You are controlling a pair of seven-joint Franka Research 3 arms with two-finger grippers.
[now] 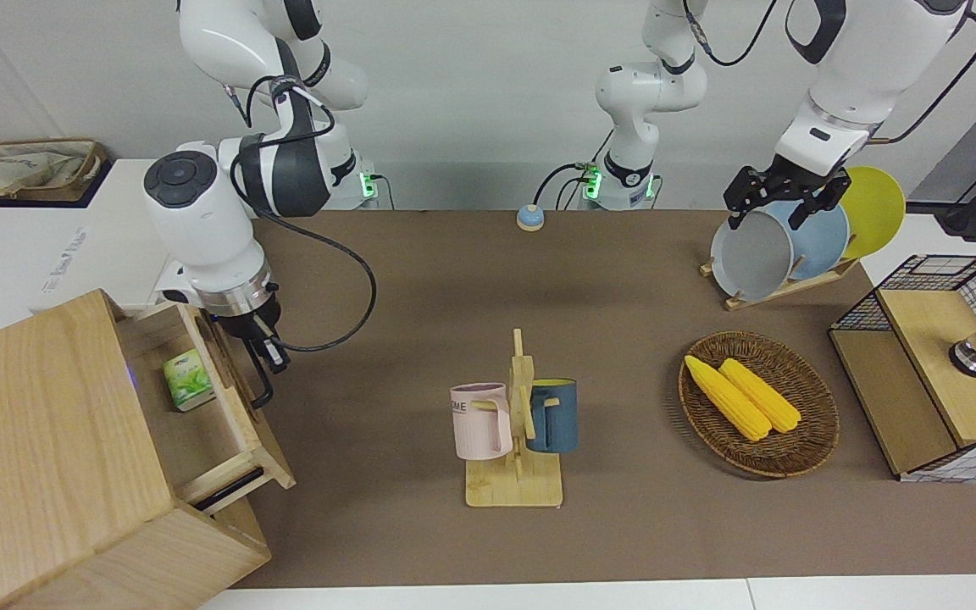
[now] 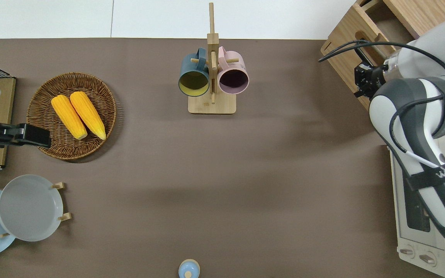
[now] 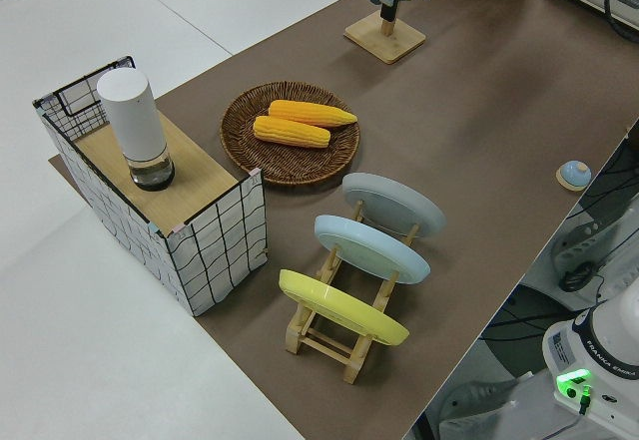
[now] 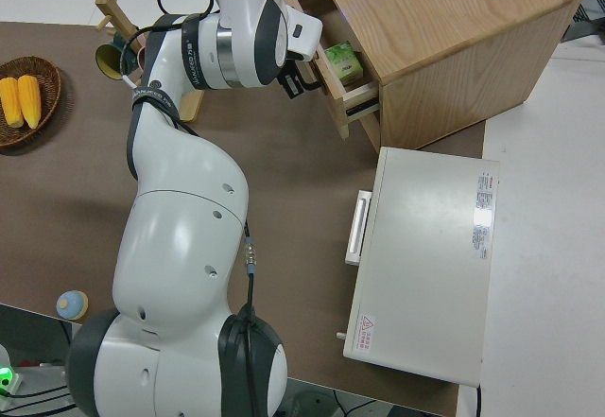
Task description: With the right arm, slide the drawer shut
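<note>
The big wooden cabinet (image 1: 56, 457) stood at the right arm's end of the table. Its drawer (image 1: 208, 398) was still partly open. Inside the drawer lay one small green packet (image 1: 184, 380).

The right arm (image 1: 208, 212) reached down to the front of the drawer. The right gripper (image 1: 263, 356) was at the black loop handle (image 1: 261, 385). I could not tell if its fingers were open or closed, or if they held the handle.

A white toaster oven (image 4: 425, 256) sat beside the cabinet, nearer to the robots.

At the left arm's end stood a wire-mesh shelf (image 3: 160, 216) with a white bottle (image 3: 135, 126) on top. The left arm was parked.

A round wicker basket (image 1: 759, 405) held two yellow corn cobs (image 1: 742, 394).

A wooden plate rack (image 3: 344, 310) held a grey, a blue and a yellow plate.

In the middle, a wooden mug stand (image 1: 518, 432) carried a pink mug (image 1: 479, 421) and a dark blue mug (image 1: 554, 415).
</note>
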